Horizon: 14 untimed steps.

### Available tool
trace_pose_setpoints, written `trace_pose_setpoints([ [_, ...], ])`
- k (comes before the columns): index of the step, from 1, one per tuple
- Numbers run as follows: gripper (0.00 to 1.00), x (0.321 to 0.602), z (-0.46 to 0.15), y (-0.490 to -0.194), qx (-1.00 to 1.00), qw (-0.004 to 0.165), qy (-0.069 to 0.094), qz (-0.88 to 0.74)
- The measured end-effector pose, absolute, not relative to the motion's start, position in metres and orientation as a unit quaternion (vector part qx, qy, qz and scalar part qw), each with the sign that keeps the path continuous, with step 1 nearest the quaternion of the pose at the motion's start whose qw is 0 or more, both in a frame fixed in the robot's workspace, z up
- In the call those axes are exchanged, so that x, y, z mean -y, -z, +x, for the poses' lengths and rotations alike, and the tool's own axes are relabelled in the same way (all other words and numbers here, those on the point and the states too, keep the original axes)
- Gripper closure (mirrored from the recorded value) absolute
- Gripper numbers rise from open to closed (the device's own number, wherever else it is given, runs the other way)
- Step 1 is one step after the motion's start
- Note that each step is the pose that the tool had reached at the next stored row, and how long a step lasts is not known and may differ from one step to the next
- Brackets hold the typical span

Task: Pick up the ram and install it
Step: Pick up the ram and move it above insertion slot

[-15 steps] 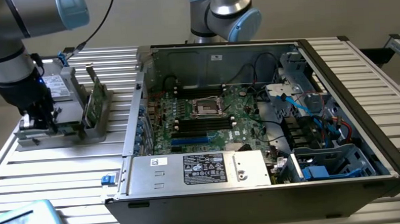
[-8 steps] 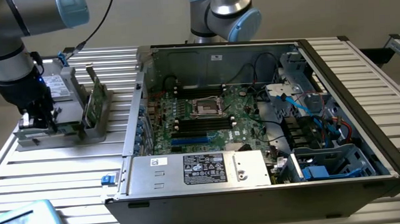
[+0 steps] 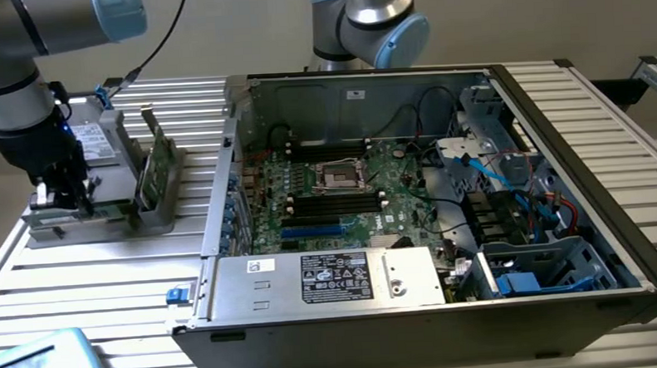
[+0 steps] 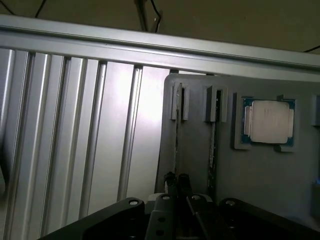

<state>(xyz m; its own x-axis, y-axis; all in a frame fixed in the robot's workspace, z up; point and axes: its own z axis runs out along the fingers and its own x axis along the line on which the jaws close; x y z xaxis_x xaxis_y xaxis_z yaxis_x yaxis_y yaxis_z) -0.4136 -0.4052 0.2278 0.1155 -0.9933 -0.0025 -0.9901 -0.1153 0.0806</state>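
Step in hand, as judged: pick-up, install not yet begun.

- The ribbed aluminium counter (image 3: 78,286) carries the open steel computer case (image 3: 424,338).
- At the exterior view's left stands a matte grey slotted holder (image 4: 260,190).
- The ram (image 4: 176,135), a thin green stick, is seated on edge in 1 holder slot.
- The tool (image 4: 176,181) is set over the ram's end; it is clamped on the ram.

Any lift would call for straight travel along the slot, since the board looks thin and easily flexed.

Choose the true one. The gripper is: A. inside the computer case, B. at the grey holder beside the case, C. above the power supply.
B: the gripper sits low at the grey holder, on the exterior view's left of the open case.
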Motion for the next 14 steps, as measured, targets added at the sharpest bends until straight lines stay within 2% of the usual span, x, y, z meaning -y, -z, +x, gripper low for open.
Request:
trace_pose_setpoints([
  [9, 0.87, 0.405, -0.414, -0.240, 0.669, 0.042, 0.042, 0.741],
  [14, 0.87, 0.405, -0.414, -0.254, 0.676, 0.043, 0.044, 0.734],
])
